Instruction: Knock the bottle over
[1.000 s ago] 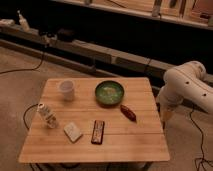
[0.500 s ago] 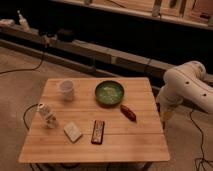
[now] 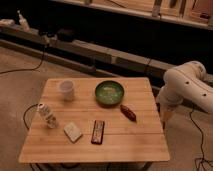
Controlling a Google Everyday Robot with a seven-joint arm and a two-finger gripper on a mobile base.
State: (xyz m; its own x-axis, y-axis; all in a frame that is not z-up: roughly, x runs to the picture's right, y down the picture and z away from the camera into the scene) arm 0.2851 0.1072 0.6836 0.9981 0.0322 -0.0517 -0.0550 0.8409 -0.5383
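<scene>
**One bottle upright, gripper well apart**

Upright on the left part of the wooden table (image 3: 125,142), close to its left edge: the bottle (image 3: 47,116), clear plastic with a pale cap and a whitish label. Nearer than the white cup (image 3: 67,90), left of the pale square pad (image 3: 73,132), touching neither.

Off the table's right edge, hanging low from the white arm (image 3: 187,87): the gripper (image 3: 165,116), released, grasping nothing. Well apart from the bottle, with the whole width of the tabletop between.

Handling, as a judgement: probably light, perhaps nearly empty. Stiff enough not to crumple under a push. Smooth-sided and narrow at the base, so likely to tip readily. No need to take hold at all. Better to push sideways high up, at the shoulder or cap; lower down, risks merely sliding it over the wood. Best pushed toward the table's middle, given the edge close by on the left. Likely to roll once down.

Count on the table: one bottle, one white cup, one green bowl (image 3: 109,93), one reddish oblong item (image 3: 128,113), one dark flat bar (image 3: 98,132), one pale square pad. Six things in all. Beyond, on the far left ledge, one white spray bottle (image 3: 21,20). One arm, one gripper.
</scene>
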